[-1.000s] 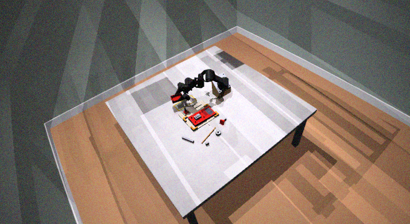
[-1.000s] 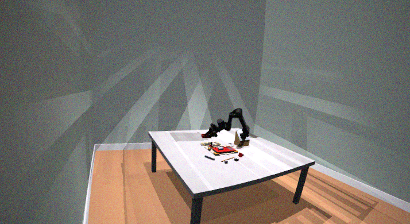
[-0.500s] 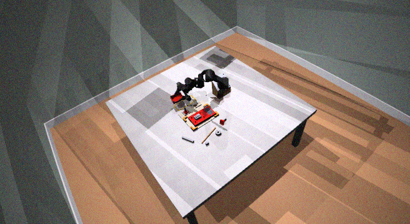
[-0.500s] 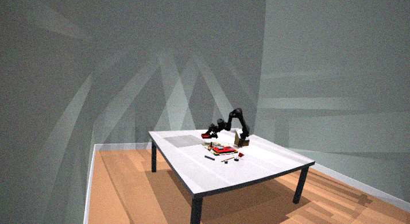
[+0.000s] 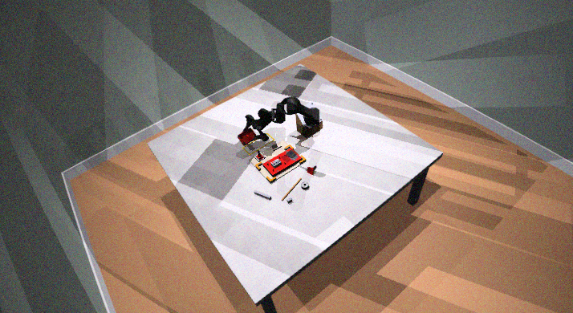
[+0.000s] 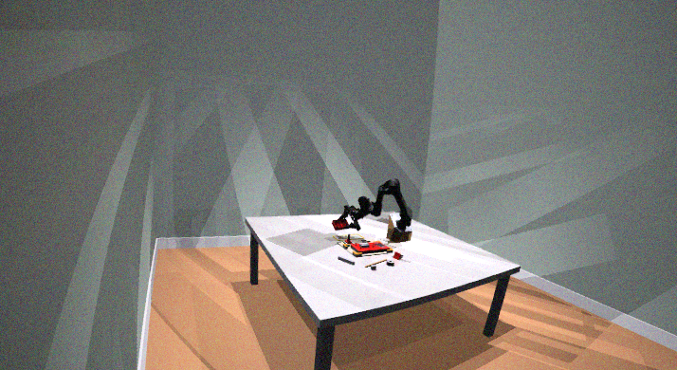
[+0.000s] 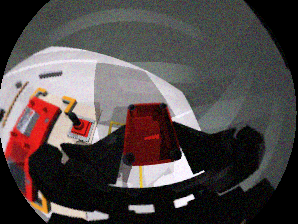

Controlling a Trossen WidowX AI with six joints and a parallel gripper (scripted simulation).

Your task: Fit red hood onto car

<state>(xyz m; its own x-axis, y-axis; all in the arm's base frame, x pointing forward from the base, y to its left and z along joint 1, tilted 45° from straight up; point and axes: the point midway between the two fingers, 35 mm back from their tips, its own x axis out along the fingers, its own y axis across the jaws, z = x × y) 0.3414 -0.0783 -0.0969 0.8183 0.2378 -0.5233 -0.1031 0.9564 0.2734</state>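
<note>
Gripper (image 5: 255,136) (image 6: 351,226) (image 7: 149,125) grasps red hood (image 5: 246,136) (image 6: 339,224) (image 7: 151,134), tilted, above table (image 5: 341,183) (image 6: 403,283) (image 7: 75,65), beside jig (image 5: 261,172) (image 6: 356,254) (image 7: 60,125). Uncorrected tilt could jam corner holes on pegs; low approach could clip black-handled joystick (image 5: 260,155) (image 6: 349,240) (image 7: 78,125).
</note>
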